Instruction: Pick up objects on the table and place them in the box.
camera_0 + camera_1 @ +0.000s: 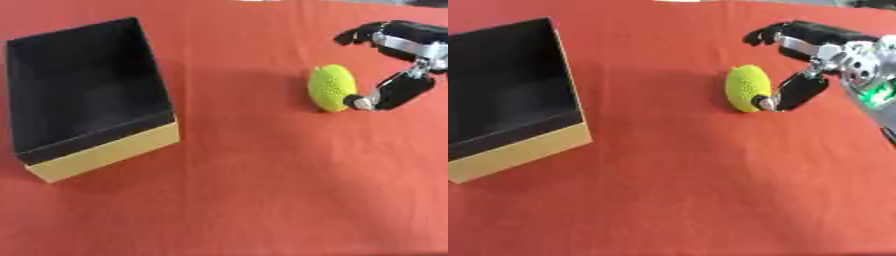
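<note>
Reaching for the ball (pixel 332 87) is the step going on, as far as I can judge. It's a yellow-green, bumpy, egg-ish thing sitting on the red tabletop (pixel 254 190), over on the right side and a bit toward the far edge. The right hand (pixel 811 60) comes in from the upper right. Its thumb (pixel 791 94) looks to be touching the ball's near right side, while the fingers (pixel 767 34) arch out above and behind it, clearly apart from it. So the hand is wide, nothing gripped, and the ball isn't lifted.

The box (pixel 87 95) sits well apart on the left: black inside, tan strip along the bottom of the near wall, open top. Can't see anything in it, though the inside is dark.

No left hand in either view.

Next move, I'd guess: bring the fingers down and curl them round the far side of the ball so it's pinched against the thumb, then lift and carry it left across the tabletop to over the box. A rounded thing like that could roll off toward the left if the thumb nudges it before the fingers close, so closing both sides together seems like the thing to watch.
</note>
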